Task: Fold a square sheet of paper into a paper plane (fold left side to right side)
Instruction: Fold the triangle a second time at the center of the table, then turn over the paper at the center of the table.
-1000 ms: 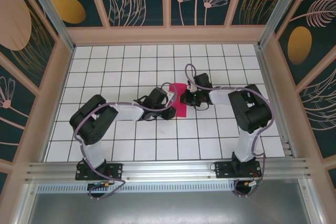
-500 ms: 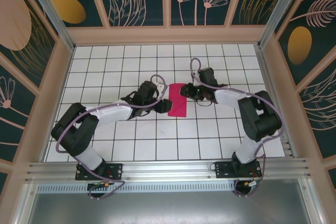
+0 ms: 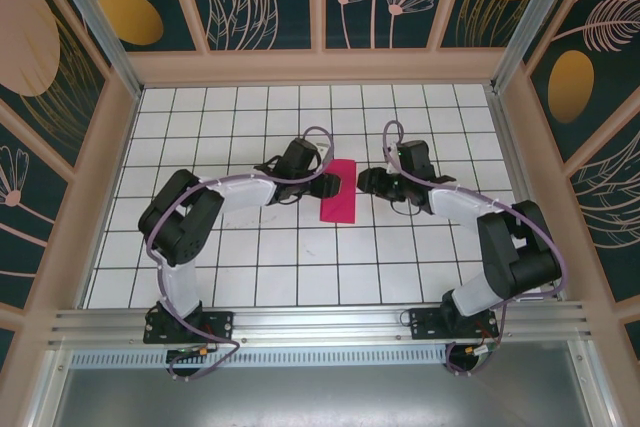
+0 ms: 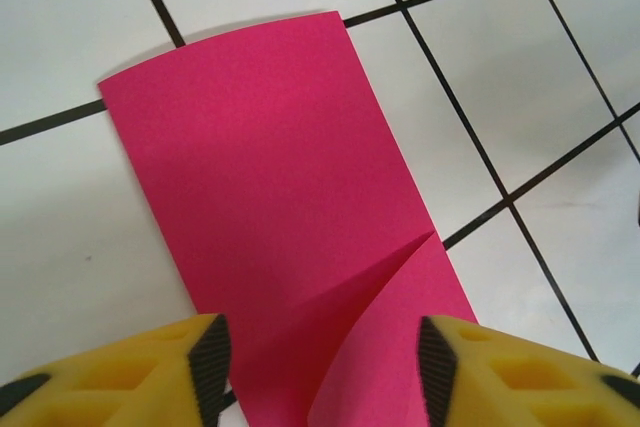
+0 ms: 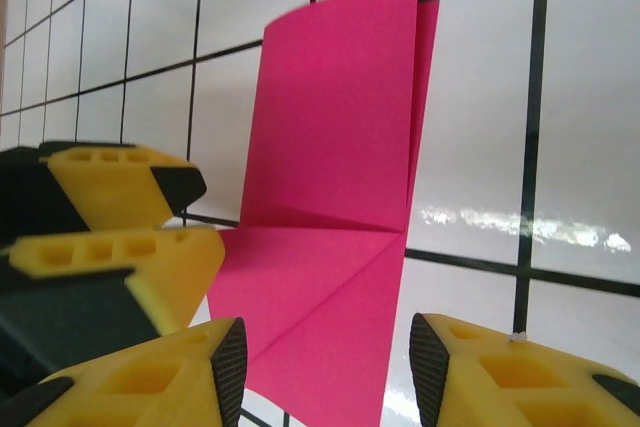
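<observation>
Paper (image 3: pixel 338 190): flat on table (image 3: pixel 250 247), folded into a narrow strip, diagonal flap at one end.
Left gripper (image 3: pixel 327 185): at paper's left edge, fingers spread, empty.
Right gripper (image 3: pixel 366 181): just right of paper, spread, empty.
Remaining: probably nose and wing folds; no dart yet.

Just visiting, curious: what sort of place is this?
Likely a robot test cell: a left arm and a right arm bolted at a gridded white table, pink folded paper between them.

Black-white arms (image 3: pixel 240 190), yellow fingers (image 4: pixel 520 372), purple cables (image 3: pixel 318 133)
</observation>
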You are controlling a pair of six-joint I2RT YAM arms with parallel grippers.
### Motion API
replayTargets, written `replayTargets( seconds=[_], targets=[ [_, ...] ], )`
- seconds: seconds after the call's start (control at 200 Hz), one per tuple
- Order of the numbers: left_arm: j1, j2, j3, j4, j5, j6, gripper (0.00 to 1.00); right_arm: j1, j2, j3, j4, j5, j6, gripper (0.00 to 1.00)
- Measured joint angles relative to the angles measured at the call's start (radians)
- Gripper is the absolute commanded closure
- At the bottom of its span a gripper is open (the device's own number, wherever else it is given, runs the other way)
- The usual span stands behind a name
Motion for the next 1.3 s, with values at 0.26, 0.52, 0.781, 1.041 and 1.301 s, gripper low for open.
replayTargets(
  seconds=[0.26, 0.52, 0.781, 1.041, 1.301],
  targets=[
    [0.0, 0.014, 0.001, -0.013, -0.016, -0.004, 0.76, 0.0, 0.001, -0.013, 0.005, -0.032, 0.003, 0.5],
    [0.0, 0.01, -0.035, -0.014, -0.023, -0.006, 0.93, 0.0, 0.059, 0.0, 0.039, -0.064, 0.019, 0.47],
    [0.0, -0.05, -0.063, -0.008, -0.054, -0.007, 0.92, 0.008, 0.143, 0.025, 0.072, -0.093, 0.051, 0.39],
    [0.0, -0.057, -0.072, -0.003, -0.068, -0.01, 0.92, 0.037, 0.214, 0.076, 0.13, -0.144, 0.087, 0.45],
    [0.0, -0.058, -0.079, 0.001, -0.072, -0.016, 0.89, 0.064, 0.299, 0.108, 0.174, -0.19, 0.136, 0.56]
  ],
)
